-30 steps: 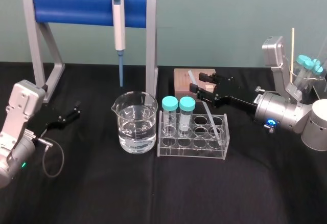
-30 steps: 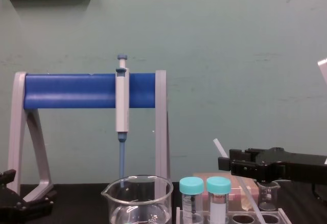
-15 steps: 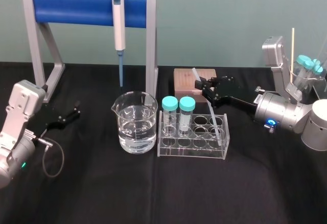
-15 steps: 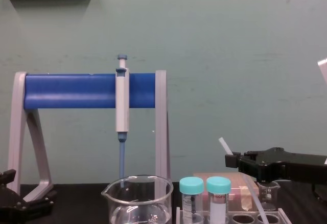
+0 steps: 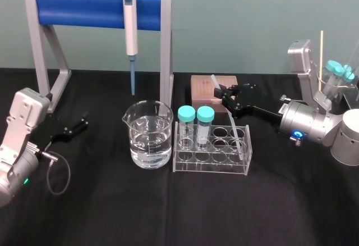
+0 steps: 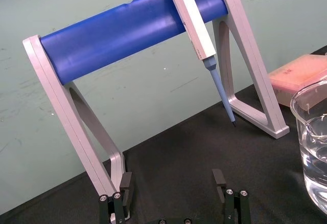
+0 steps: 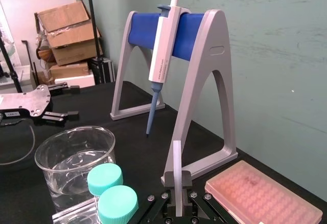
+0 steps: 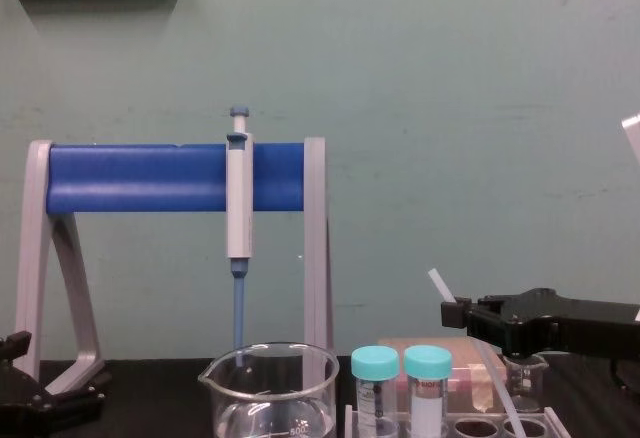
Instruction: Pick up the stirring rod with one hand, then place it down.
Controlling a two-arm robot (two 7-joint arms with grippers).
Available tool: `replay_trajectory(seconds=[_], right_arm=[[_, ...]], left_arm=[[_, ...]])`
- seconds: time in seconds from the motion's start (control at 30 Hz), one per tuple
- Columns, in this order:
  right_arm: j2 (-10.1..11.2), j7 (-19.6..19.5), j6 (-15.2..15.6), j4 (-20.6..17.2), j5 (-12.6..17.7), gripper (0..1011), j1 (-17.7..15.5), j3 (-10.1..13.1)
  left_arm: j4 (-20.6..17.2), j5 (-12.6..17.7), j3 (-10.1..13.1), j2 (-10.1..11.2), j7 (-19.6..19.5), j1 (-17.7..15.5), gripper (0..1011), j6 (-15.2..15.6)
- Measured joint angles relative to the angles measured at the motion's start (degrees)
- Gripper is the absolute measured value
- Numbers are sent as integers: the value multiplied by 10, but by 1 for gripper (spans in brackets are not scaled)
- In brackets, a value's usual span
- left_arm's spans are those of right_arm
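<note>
The right gripper (image 5: 224, 93) is reaching in from the right side, above the worktop (image 5: 168, 212), and its two black fingers are pressing together on the stirring rod (image 5: 215, 82). In the right wrist view the right gripper (image 7: 178, 184) is clamping the rod (image 7: 177, 157) with no gap on either side. The rod is leaning: its upper end is pointing up and to the left above the fingers, and its lower part is running down to the right into the right end of the clear rack (image 5: 212, 164) (I cannot tell which hole is receiving it). In the chest view the rod (image 8: 438, 284) is sticking out over the gripper (image 8: 456, 314), and a small beaker (image 8: 524, 383) is standing just behind.

Two tubes (image 5: 185, 114) with teal caps are standing upright in the left end of the rack. Just to the left of the rack a large beaker (image 5: 149, 135) is holding clear liquid. Behind the gripper a pink box (image 5: 200, 86) is lying on the worktop. Farther back a white pipette (image 5: 130, 27) with a blue tip is hanging from the blue bar of a grey stand (image 5: 78, 7).

The left gripper (image 5: 78, 126) is resting low at the left side of the worktop, well apart from the rack; its fingers (image 6: 219, 178) are standing wide apart and are holding nothing.
</note>
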Motion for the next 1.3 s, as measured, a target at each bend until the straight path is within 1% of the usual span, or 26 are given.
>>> replay_trajectory(seconds=[0.13, 0.33, 0.53, 0.67, 1.0, 1.2, 1.23, 1.27, 1.3], right_arm=[[1, -9, 0, -8, -1, 72, -4, 2], [6, -25, 0, -35, 2, 71, -17, 10], [11, -35, 8, -71, 18, 71, -30, 23], [13, -38, 10, -86, 26, 72, -36, 28], [22, -50, 17, -144, 56, 71, -51, 44], [29, -73, 18, -186, 65, 71, -64, 53], [31, -86, 18, -199, 64, 71, -69, 56], [31, -86, 18, -199, 64, 71, -69, 56], [33, -101, 17, -210, 63, 71, -75, 60]], left_arm=[[0, 0, 0, 0, 0, 0, 1000, 0], [0, 0, 0, 0, 0, 0, 1001, 0], [0, 0, 0, 0, 0, 0, 1001, 0], [0, 0, 0, 0, 0, 0, 1000, 0], [0, 0, 0, 0, 0, 0, 1000, 0], [0, 0, 0, 0, 0, 0, 1000, 0], [0, 0, 0, 0, 0, 0, 1000, 0], [0, 0, 0, 0, 0, 0, 1000, 0], [0, 0, 0, 0, 0, 0, 1000, 0]])
